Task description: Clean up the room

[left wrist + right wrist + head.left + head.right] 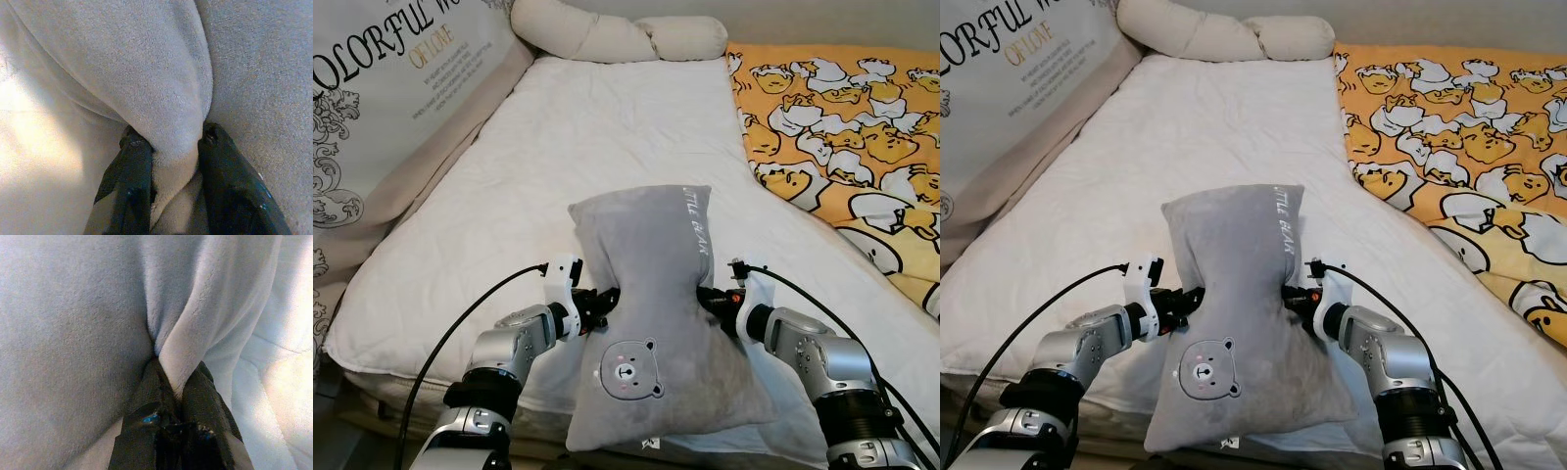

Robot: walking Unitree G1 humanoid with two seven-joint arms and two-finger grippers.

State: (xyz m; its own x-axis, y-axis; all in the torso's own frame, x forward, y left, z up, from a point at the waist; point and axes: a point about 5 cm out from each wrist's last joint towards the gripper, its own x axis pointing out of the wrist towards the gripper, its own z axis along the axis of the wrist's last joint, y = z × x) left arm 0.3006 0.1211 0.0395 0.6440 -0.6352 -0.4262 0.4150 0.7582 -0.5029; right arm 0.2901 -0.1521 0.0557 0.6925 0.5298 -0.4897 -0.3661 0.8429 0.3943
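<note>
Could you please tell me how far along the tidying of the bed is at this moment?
Done: the white mattress lies flat, with a cream bolster at its head. In hand: the left pincer and right pincer each pinch a side of the grey bear pillow, held above the bed's near edge. Left: setting the pillow down; the yellow blanket looks unfolded.

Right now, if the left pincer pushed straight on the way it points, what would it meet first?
The grey bear pillow: the left pincer already pinches a fold of it, so pushing on likely just drives deeper into its plush.
</note>
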